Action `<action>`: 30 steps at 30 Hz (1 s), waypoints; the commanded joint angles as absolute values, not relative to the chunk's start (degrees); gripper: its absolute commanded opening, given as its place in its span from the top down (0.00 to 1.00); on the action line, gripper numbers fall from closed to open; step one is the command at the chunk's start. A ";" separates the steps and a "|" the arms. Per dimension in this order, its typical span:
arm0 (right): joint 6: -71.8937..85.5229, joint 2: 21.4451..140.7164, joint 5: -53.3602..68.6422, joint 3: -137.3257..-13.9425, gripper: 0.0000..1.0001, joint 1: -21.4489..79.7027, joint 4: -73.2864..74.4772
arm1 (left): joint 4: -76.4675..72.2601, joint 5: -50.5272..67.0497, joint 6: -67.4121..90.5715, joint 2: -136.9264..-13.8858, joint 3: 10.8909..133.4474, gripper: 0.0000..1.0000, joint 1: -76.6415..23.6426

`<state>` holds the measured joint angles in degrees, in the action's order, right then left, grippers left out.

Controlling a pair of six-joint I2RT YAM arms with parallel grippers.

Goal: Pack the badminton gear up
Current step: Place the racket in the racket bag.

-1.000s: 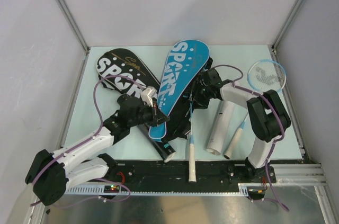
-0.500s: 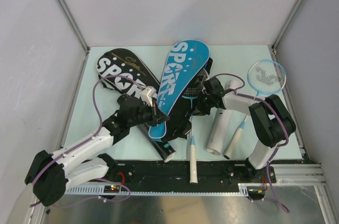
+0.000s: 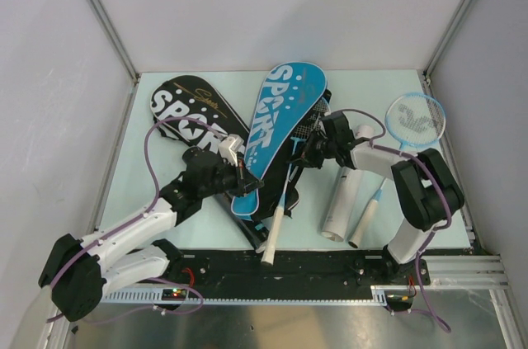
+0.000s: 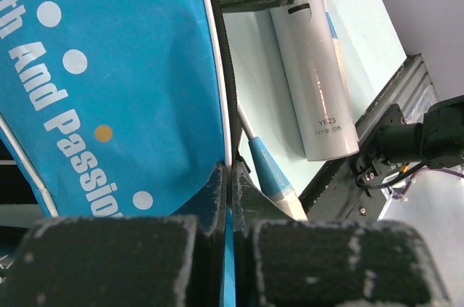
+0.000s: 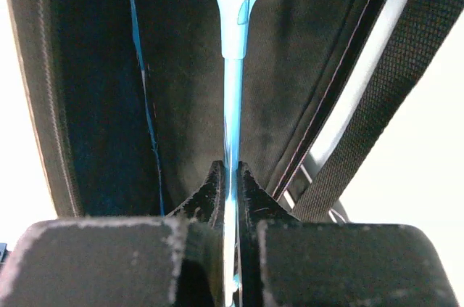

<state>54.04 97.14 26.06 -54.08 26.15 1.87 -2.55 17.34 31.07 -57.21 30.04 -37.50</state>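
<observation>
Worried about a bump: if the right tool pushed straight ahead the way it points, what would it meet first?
Probably the throat of the blue racket, just ahead along the shaft that the right tool grips. The dark inside of the cover lies behind; depth is unclear.

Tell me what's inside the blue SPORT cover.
The light-blue racket, head end on the black lining, shaft pinched by the right claw. The top flap of the blue cover hides most of the head.

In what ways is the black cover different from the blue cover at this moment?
The black cover lies flat, held by nothing; the blue cover is pinched at its edge by the left gripper. Only the blue one has a racket reaching into it, held by the right gripper. Both are racket-shaped with white SPORT lettering.
</observation>
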 commanded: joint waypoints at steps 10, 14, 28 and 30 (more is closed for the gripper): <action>62.81 107.24 32.87 -63.30 1.00 21.69 -16.15 | -6.64 19.27 26.31 -56.36 30.10 1.00 -38.10; 66.11 110.51 30.90 -66.68 1.00 20.81 -18.64 | -6.37 19.97 25.85 -55.92 29.65 1.00 -38.26; 71.04 116.79 17.00 -70.80 1.00 18.40 -25.50 | -3.85 23.52 27.90 -54.02 30.54 1.00 -38.63; 71.15 117.42 14.60 -71.40 1.00 18.75 -26.11 | -3.86 24.16 28.99 -53.52 30.68 1.00 -38.66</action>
<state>68.25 116.57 24.25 -67.44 19.42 -19.27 -2.48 19.44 27.14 -56.10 29.78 -37.95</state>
